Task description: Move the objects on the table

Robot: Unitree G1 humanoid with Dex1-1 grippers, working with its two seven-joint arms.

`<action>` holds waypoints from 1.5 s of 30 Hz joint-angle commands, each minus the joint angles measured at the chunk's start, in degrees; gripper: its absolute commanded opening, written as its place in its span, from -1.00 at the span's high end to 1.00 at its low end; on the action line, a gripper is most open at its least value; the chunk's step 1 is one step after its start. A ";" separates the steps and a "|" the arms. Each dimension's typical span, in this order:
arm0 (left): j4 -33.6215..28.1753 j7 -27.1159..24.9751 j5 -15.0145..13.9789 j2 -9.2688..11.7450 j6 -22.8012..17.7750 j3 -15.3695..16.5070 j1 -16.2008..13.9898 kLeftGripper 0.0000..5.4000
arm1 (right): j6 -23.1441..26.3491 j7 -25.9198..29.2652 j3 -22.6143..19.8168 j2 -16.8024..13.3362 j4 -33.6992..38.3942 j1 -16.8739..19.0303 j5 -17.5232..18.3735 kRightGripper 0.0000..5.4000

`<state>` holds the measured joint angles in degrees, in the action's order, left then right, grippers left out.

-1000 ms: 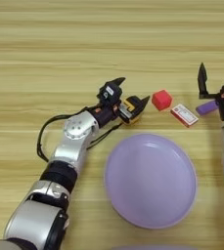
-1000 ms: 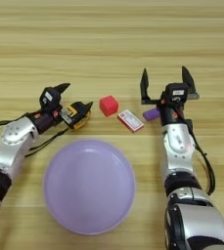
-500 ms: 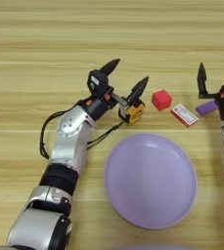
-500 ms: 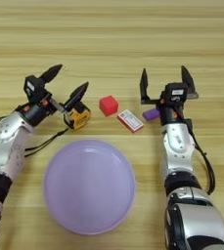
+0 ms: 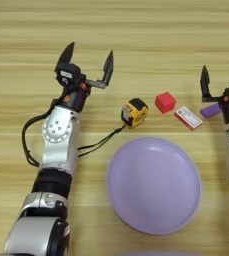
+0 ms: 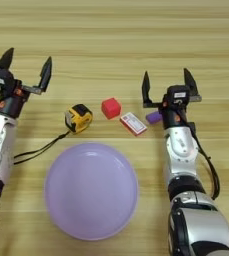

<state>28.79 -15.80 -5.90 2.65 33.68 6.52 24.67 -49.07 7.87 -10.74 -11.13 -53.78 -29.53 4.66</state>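
Observation:
The yellow-and-black tape measure (image 5: 134,112) lies on the table (image 5: 136,30), its black wrist cord (image 5: 98,143) trailing left. To its right sit the red cube (image 5: 165,102) and the red-and-white box (image 5: 188,118). A flat purple block (image 6: 154,117) lies just right of the box, partly behind my right arm. My left gripper (image 5: 86,60) is open, raised up and to the left of the tape measure, holding nothing. My right gripper (image 6: 167,82) is open above the purple block, nothing between its fingers.
A large round lilac plate (image 5: 154,184) lies in front of the small items, near the table's front. The cord runs between my left forearm (image 5: 58,135) and the plate's left rim.
My left gripper has let go of the tape measure and drawn back up and to the left, fingers spread wide. The tape measure now lies free on the table. The right arm is unchanged.

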 commanded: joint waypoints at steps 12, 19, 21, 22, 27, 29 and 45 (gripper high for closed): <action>11.59 12.61 4.12 6.35 3.58 4.53 2.00 -0.99 | 0.05 -0.26 0.32 0.14 -1.09 -1.87 -0.75 -1.00; 17.13 14.97 5.15 7.46 4.67 4.06 4.12 -0.99 | 0.19 0.45 0.55 0.41 -1.11 -2.02 -0.76 -1.00; 17.96 15.28 5.20 7.56 4.95 3.94 4.53 -0.99 | 0.38 0.93 0.73 0.52 -1.09 -2.09 -0.67 -1.00; 18.24 15.47 5.33 7.57 5.12 3.83 4.71 -0.99 | 0.67 1.36 0.84 0.59 -1.13 -2.16 -0.52 -1.00; 19.87 16.44 6.08 7.77 5.87 3.38 5.83 -0.99 | 2.42 2.90 1.90 1.04 -0.75 -2.19 -0.57 -1.00; 20.43 16.49 6.14 7.76 6.02 3.37 6.11 -0.99 | 3.02 3.91 2.47 1.26 -0.19 -1.97 -0.55 -1.00; 21.27 17.68 6.91 7.50 6.48 1.91 6.27 -0.99 | 21.20 22.41 9.28 4.92 26.29 5.28 11.46 -1.00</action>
<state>49.54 1.35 0.04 9.83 39.88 8.74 30.00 -31.76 28.25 -2.79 -6.58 -32.45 -25.62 14.20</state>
